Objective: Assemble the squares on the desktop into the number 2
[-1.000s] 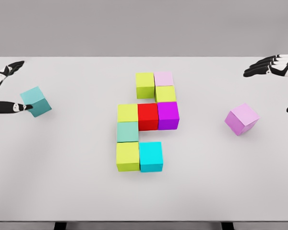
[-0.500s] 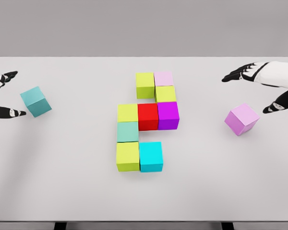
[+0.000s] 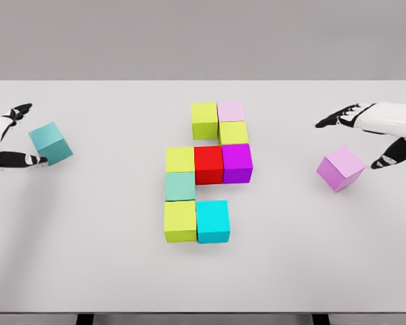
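Observation:
Several coloured cubes sit joined at the table's middle: a lime cube [image 3: 204, 120] and pale pink cube [image 3: 231, 110] at the top, a red cube [image 3: 208, 164] and magenta cube [image 3: 237, 162] in the middle row, a cyan cube [image 3: 212, 221] at the bottom. A loose teal cube [image 3: 51, 143] lies at the left, between the spread thumb and fingers of my left hand [image 3: 17, 135], not gripped. A loose lilac cube [image 3: 341, 168] lies at the right, just left of my open right hand [image 3: 363, 137].
The white table [image 3: 88, 257] has its front edge near the bottom of the view and its back edge against a grey wall.
My right hand has come in from the right edge toward the lilac cube. My left hand let the teal cube's side go, drew back, then came closer again.

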